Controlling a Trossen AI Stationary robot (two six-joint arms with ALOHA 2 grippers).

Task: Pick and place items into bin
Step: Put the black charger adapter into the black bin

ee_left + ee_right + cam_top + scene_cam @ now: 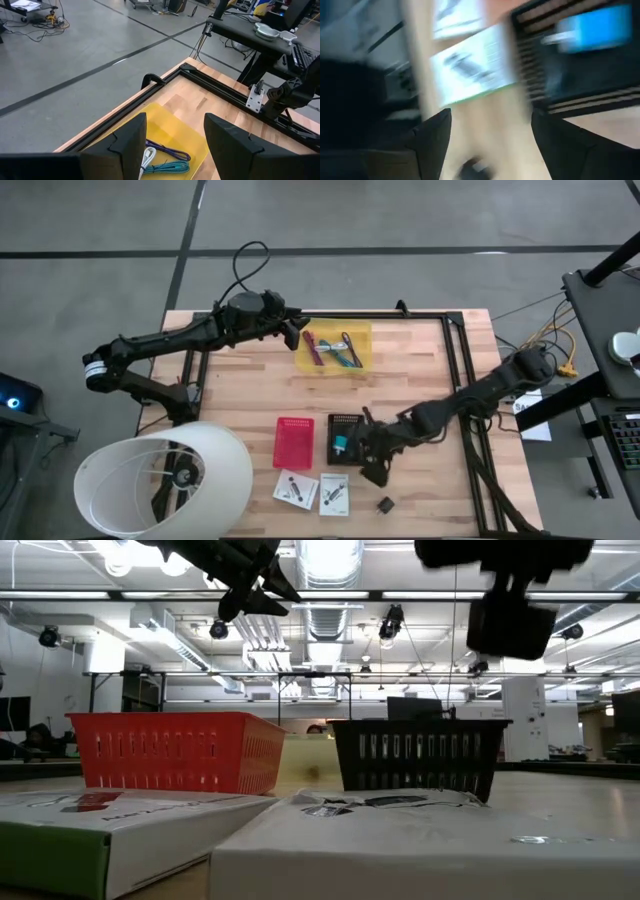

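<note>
A yellow tray (352, 340) on the far middle of the table holds purple and magenta cords (314, 348) and a teal cord (170, 167). My left gripper (300, 337) hovers open at the tray's left edge, and its fingers (131, 137) stand above the tray's contents. My right gripper (372, 472) is open and holds nothing. It hangs by the near right corner of the black bin (346, 438). A blue-teal piece (592, 32) lies in that bin. Two white printed boxes (295, 488) (333, 493) and a tiny black cube (385, 504) lie flat near the table's near edge.
A red bin (293, 442) stands left of the black one. A black metal frame (455, 380) runs along the table's far and right sides. A white lamp shade (165, 480) covers the near left corner. Bare wood lies between the tray and the bins.
</note>
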